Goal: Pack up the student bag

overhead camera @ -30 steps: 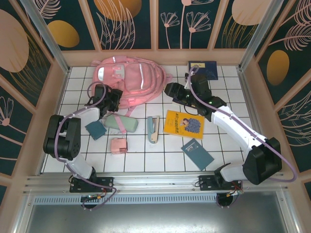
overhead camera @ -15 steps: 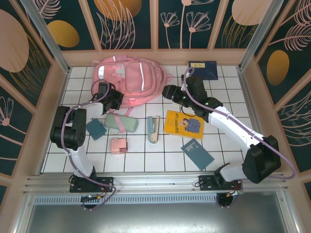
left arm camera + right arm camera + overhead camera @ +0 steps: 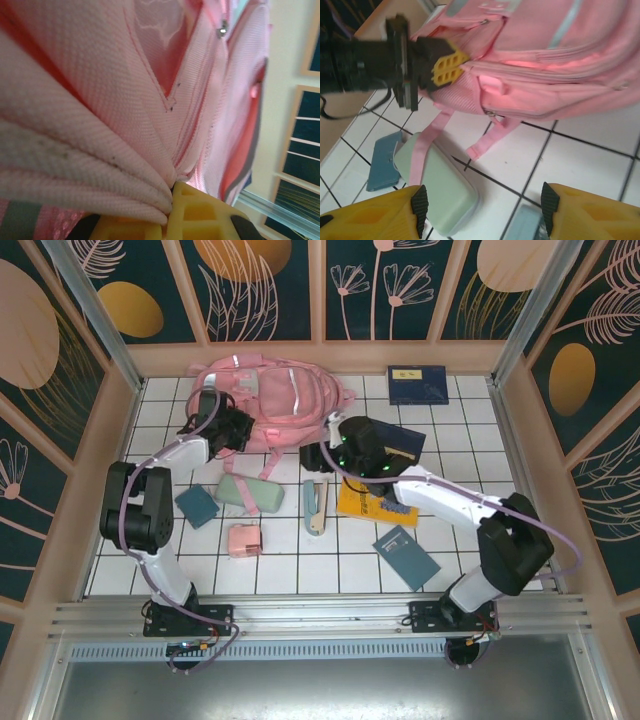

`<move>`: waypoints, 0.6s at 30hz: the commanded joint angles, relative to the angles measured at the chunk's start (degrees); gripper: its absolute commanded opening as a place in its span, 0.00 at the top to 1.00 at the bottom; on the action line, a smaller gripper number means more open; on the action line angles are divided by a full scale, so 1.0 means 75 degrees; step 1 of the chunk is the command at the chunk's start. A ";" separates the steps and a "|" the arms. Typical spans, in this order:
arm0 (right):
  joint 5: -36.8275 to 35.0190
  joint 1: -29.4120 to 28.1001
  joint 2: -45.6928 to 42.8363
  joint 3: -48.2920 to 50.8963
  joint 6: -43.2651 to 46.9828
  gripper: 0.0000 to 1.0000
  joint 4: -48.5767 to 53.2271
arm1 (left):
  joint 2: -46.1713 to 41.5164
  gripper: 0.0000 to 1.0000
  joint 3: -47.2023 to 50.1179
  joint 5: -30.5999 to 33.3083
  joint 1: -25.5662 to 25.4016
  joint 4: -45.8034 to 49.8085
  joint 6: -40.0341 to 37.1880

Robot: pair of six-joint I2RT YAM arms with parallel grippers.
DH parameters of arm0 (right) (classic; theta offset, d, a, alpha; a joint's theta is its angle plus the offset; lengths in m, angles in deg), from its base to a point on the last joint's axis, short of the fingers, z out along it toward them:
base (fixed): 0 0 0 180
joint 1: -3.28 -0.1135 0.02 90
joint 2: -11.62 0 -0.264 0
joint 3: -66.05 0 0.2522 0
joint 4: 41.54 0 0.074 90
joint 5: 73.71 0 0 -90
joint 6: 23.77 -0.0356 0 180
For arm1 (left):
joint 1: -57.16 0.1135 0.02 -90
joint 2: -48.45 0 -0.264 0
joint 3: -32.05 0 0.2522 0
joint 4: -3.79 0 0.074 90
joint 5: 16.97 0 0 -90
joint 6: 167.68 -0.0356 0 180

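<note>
Clamping shut, left gripper (image 3: pixel 456 66) now pinches the student bag (image 3: pixel 275 400).

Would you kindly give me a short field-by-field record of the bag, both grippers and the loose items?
bag: pink backpack, lying flat at the far side of the table
left gripper: shut on the backpack's fabric at its near-left edge
right gripper: open, holding nothing, hovering near the backpack's near edge
loose items: pencil case, stapler, yellow book, pink box

place: robot lab cell | cue: aluminium frame (image 3: pixel 300 612), tiled table (image 3: pixel 470 430) (leaf-print walls (image 3: pixel 270 290))
</note>
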 commanded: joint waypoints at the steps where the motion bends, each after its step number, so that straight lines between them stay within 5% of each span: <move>1: -0.0326 -0.0118 0.0537 -0.0266 0.1001 0.39 -0.0924 | -0.0562 1.00 -0.0564 -0.0393 0.0008 -0.0350 0.0104; 6: 0.0027 -0.0177 0.1220 -0.0225 0.1234 0.51 -0.2208 | -0.0739 1.00 -0.0727 -0.0606 0.0007 -0.0252 0.0257; 16: 0.0958 0.0077 0.2477 -0.0031 0.0716 0.40 -0.4591 | -0.0992 1.00 -0.0861 -0.0680 0.0008 -0.0114 0.0379; 18: -0.0046 -0.0200 0.2518 -0.0036 0.1253 0.40 -0.4476 | -0.0964 1.00 -0.0873 -0.0676 0.0018 -0.0081 0.0447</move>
